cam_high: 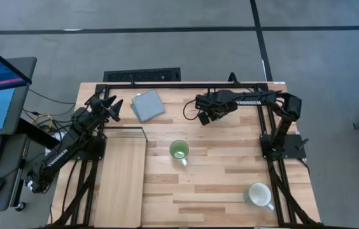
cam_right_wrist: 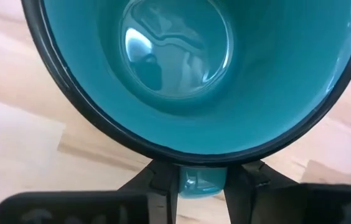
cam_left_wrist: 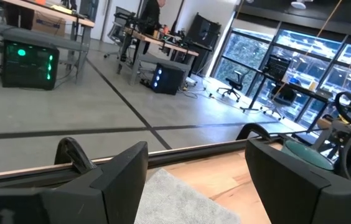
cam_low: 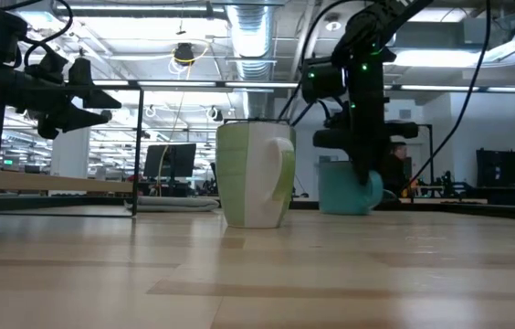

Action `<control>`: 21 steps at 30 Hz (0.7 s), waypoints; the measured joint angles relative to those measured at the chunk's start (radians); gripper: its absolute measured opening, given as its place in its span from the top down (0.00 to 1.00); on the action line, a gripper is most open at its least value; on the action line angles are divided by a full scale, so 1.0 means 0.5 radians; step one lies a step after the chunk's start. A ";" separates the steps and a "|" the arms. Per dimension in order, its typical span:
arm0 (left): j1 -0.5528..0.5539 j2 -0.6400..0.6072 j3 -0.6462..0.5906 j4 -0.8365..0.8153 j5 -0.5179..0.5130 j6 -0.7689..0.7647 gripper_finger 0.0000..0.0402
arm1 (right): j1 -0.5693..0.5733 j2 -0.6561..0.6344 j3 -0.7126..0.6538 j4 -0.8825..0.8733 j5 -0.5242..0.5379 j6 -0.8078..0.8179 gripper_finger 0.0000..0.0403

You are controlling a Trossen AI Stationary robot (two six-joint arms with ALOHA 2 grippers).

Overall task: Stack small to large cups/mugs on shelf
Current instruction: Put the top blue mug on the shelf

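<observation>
The teal-blue mug (cam_right_wrist: 182, 68) stands on the far middle of the table, also seen in the low view (cam_low: 344, 194); in the high view my right gripper (cam_high: 203, 116) covers it. My right gripper (cam_right_wrist: 201, 177) is shut on its handle. The light green mug (cam_high: 179, 151) stands upright at mid-table, and the white mug (cam_high: 259, 194) sits near the near right corner. The pale shelf (cam_high: 122, 178) lies along the left side. My left gripper (cam_high: 111, 108) hovers open above the far left, next to the grey pad (cam_high: 147, 105). My right gripper pinches the teal-blue mug's handle (cam_right_wrist: 195, 184) between its two fingers (cam_right_wrist: 158, 182), coming from above and pointing down. The mug is upright with its mouth facing the wrist camera. In the low view its base (cam_low: 341, 210) looks level with the tabletop; whether it is lifted, I cannot tell.
The grey-blue square pad (cam_left_wrist: 175, 199) lies beside my left gripper (cam_left_wrist: 194, 186) at the far edge. A dark frame rail (cam_high: 186, 84) runs along the far edge, and another rail (cam_high: 275, 178) runs down the right side. Bare planks (cam_high: 211, 184) stretch between the green and white mugs.
</observation>
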 joint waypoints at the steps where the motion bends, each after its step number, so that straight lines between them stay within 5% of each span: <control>1: 0.000 0.000 0.000 0.000 -0.002 0.000 0.35 | 0.004 0.000 0.000 0.018 -0.007 -0.035 0.75; 21: 0.001 -0.001 0.001 0.000 -0.020 0.001 0.35 | 0.192 0.005 0.207 0.282 -0.138 -0.389 0.75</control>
